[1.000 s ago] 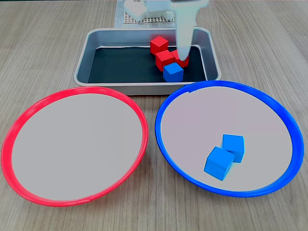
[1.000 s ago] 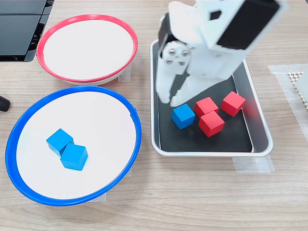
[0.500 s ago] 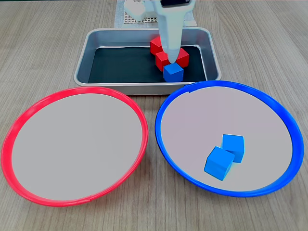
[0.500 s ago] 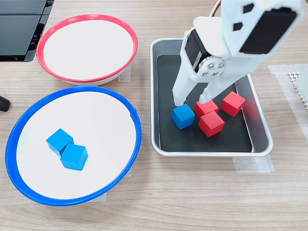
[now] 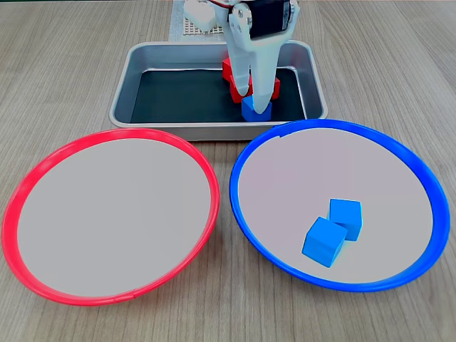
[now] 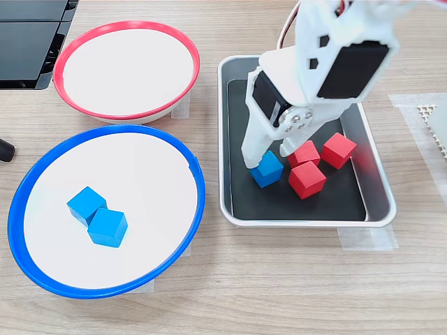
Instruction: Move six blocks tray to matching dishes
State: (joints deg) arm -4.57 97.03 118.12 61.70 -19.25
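In a fixed view the white two-finger gripper [image 5: 255, 100] hides the top of the small blue cube [image 5: 255, 111] and most of the three red cubes [image 5: 228, 69] behind it, so whether its fingers touch the blue cube cannot be told.

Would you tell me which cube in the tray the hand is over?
The lone blue cube in the tray; the hand straddles it, open.
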